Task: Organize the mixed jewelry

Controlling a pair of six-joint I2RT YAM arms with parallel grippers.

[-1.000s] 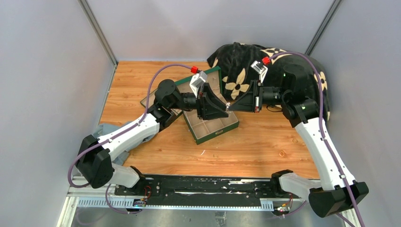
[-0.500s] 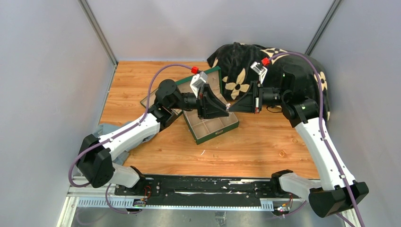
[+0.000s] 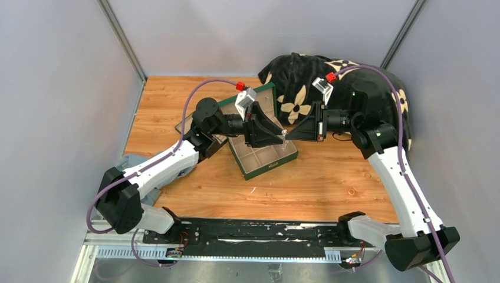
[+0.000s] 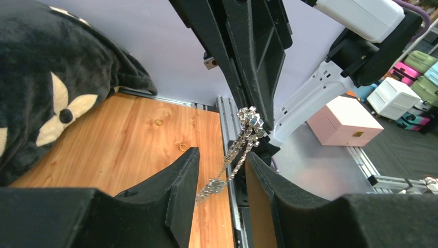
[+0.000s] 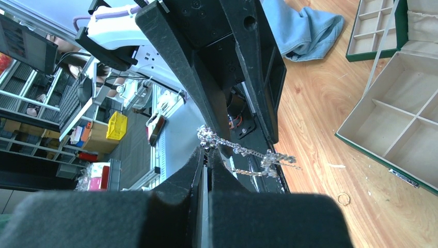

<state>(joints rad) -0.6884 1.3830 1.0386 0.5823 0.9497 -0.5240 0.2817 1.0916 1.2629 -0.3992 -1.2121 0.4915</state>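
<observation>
A small gold ring (image 5: 343,198) lies loose on the wooden counter (image 3: 318,183), near a corner of the green box (image 3: 263,159). Above the box's right end the two arms meet tip to tip. The right fingers (image 5: 206,155) pinch the top of a silvery chain (image 4: 238,150). The chain dangles between the left fingers (image 4: 222,156), which are spread wide around it. Farther back lies a black flowered cushion (image 3: 306,88).

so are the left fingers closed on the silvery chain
No, the left fingers stand apart and the silvery chain hangs in the gap between them.
</observation>
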